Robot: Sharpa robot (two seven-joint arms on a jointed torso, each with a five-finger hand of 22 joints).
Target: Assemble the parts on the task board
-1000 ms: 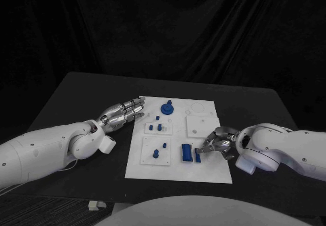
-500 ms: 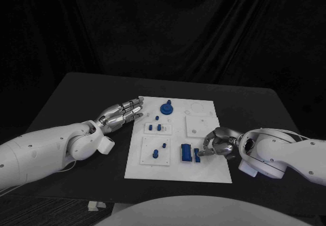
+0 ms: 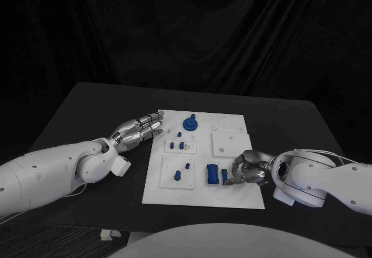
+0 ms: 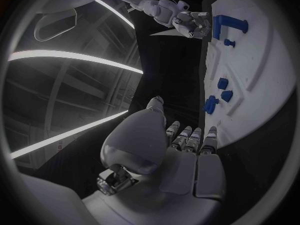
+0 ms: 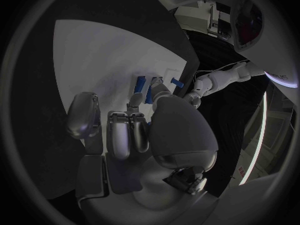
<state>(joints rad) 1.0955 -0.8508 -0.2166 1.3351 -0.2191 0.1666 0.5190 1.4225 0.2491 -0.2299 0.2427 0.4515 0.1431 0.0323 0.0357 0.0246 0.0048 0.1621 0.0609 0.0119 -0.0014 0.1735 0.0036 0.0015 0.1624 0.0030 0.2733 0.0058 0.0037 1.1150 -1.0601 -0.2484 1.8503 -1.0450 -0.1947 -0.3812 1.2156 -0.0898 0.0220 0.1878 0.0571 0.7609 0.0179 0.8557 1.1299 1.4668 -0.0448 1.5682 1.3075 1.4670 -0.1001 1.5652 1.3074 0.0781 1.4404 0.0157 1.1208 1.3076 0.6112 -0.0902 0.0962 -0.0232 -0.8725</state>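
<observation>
The white task board lies in the middle of the table. On it are a round blue knob, small blue pegs, a blue piece, a blue block and a narrow blue part. My right hand is curled at the board's right side. In the right wrist view its thumb and a finger are near the narrow blue part. My left hand lies stretched out and empty at the board's left edge, beside the pegs.
The black table extends around the board on all sides. The board's far right squares hold no parts. In the left wrist view the right hand sits next to the blue block.
My right hand has shifted a little toward the board's near edge and stayed curled near the narrow blue part. The left hand has stayed where it was.
</observation>
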